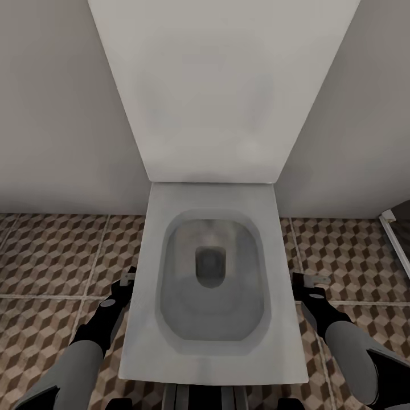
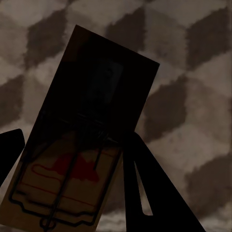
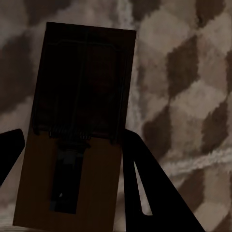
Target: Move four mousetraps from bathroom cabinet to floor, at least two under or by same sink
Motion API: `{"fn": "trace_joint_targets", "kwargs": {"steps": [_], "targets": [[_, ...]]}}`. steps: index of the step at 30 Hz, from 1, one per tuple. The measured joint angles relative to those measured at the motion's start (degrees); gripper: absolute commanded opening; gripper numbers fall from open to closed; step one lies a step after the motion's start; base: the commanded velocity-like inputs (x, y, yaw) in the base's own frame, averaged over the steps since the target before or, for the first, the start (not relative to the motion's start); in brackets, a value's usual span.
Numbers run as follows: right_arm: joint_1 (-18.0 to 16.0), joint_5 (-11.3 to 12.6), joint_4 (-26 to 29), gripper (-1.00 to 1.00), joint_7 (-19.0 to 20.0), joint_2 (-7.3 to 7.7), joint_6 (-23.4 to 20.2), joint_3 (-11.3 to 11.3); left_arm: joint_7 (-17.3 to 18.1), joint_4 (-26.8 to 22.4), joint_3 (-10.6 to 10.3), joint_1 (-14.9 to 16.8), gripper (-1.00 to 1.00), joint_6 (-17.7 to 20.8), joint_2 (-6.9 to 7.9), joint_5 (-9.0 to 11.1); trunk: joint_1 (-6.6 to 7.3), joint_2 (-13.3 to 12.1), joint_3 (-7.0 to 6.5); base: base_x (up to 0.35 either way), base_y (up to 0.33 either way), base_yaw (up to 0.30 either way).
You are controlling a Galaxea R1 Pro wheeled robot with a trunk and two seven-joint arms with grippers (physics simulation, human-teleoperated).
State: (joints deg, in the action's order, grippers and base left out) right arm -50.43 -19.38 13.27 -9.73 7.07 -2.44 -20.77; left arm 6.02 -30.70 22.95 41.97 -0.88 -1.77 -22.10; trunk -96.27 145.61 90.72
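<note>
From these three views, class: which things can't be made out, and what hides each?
- Left wrist view: the mousetrap, far half in deep shadow, near end cut by the frame.
- Right wrist view: the other mousetrap, wire parts too dark.
- Head view: the toilet hides the floor beneath; cistern top cropped.

two mousetraps (image 2: pixel 72 159) (image 3: pixel 77 130) (tan, wire-sprung) held above floor (image 1: pixel 51 256)

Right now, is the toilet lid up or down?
Up. The toilet has its lid raised against the wall, so the open bowl shows from the head view.
</note>
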Motion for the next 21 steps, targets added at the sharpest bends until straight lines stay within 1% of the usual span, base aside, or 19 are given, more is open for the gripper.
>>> {"fn": "trace_joint_targets", "kwargs": {"steps": [12,21], "targets": [[0.0,-0.1,-0.4,-1.00,0.0,-0.46,0.0,0.1,0.0,0.0,0.0,0.0,-1.00,0.0,0.00,0.0,0.00,0.0,0.00,0.000,0.000,0.000],[0.0,-0.2,-2.6,-1.00,0.0,-0.24,0.0,0.1,0.0,0.0,0.0,0.0,-1.00,0.0,0.00,0.0,0.00,0.0,0.00,0.000,0.000,0.000]]}}
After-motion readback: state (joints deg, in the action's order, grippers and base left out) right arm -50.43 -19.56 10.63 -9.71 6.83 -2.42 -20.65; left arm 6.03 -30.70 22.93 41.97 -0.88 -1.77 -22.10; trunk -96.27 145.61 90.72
